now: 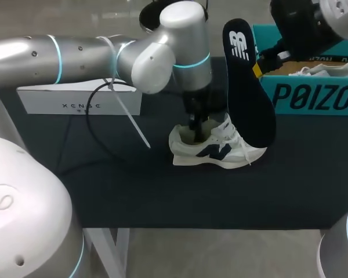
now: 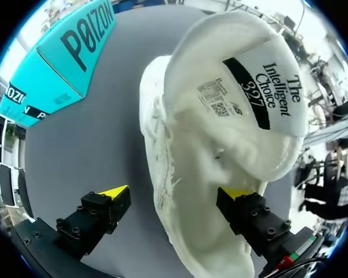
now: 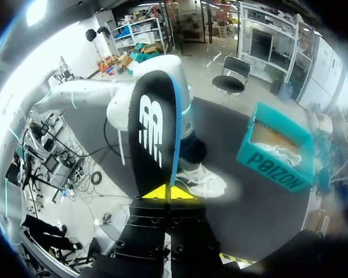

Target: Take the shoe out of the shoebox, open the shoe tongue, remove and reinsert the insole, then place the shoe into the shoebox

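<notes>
— Where is the shoe?
— The shoe (image 1: 217, 147) stands on its sole near the middle of the dark surface (image 1: 133, 191). It is out of the shoebox (image 1: 313, 95), which sits at the far right with a second shoe (image 1: 330, 70) lying inside it.

— And the left arm?
— It comes in from the left and drops straight down over the heel end. The left fingers (image 1: 195, 124) are spread apart. In the wrist view, one finger (image 2: 238, 194) is down inside the shoe's mouth. The other finger (image 2: 113, 192) hangs outside over bare surface, clear of the shoe's side. The shoe's wall lies between them, ungripped. I cannot tell whether the inner one touches the lining.

— The tongue?
— The tongue (image 2: 243, 87) is pulled open, its printed underside showing ahead of the fingers.

— The insole?
— It is out of the shoe. The black insole (image 1: 249, 81) is held upright in the air, between shoe and shoebox. Its lower end is over the toe, and I cannot tell whether it touches there. The right fingers (image 3: 167, 193) are clenched on its edge, yellow tips pressed close. The insole rises ahead of them with its white logo facing the wrist camera.

— Anything else?
— A white box (image 1: 78, 99) lies at the far left of the surface, and a black cable (image 1: 95, 127) loops down beside the left arm.
</notes>
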`<state>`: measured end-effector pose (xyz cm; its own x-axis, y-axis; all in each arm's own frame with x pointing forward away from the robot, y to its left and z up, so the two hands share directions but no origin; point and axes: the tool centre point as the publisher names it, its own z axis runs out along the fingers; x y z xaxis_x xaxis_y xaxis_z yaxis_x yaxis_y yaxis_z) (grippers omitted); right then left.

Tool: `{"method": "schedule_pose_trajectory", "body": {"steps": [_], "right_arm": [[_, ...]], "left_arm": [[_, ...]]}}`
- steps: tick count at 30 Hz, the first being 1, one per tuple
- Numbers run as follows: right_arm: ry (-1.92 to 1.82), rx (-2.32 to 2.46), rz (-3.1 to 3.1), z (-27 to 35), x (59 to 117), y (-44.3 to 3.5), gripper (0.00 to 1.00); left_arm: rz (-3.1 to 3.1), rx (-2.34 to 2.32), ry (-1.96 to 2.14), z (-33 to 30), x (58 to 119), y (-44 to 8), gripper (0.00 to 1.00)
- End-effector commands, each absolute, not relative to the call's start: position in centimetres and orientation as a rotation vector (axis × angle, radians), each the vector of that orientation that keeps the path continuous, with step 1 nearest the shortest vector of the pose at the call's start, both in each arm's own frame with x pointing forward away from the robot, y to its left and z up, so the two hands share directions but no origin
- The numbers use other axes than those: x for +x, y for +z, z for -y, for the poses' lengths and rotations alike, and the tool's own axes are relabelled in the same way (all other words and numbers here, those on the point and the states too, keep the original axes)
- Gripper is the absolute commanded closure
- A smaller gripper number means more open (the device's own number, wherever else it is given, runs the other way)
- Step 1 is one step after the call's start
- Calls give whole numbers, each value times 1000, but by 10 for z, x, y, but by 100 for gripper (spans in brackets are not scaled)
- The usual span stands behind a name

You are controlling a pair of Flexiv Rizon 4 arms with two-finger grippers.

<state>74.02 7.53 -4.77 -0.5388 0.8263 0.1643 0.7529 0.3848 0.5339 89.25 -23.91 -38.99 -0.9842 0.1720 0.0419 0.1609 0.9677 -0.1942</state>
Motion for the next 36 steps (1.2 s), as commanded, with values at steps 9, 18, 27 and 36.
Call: {"method": "schedule_pose_trajectory", "body": {"steps": [9,18,27,36], "right_arm": [[853,1439,-2509,-78,743,-47,100],[853,1439,-2509,-78,743,-47,100],[853,1439,-2509,-78,743,-47,100],[853,1439,-2509,-78,743,-47,100]], "left_arm": [[3068,-308,279,244,897,-395,100],[3053,-355,316,243,893,-395,100],[3032,-482,284,237,899,-383,100],[3007,-760,224,227,919,-364,100]]}}
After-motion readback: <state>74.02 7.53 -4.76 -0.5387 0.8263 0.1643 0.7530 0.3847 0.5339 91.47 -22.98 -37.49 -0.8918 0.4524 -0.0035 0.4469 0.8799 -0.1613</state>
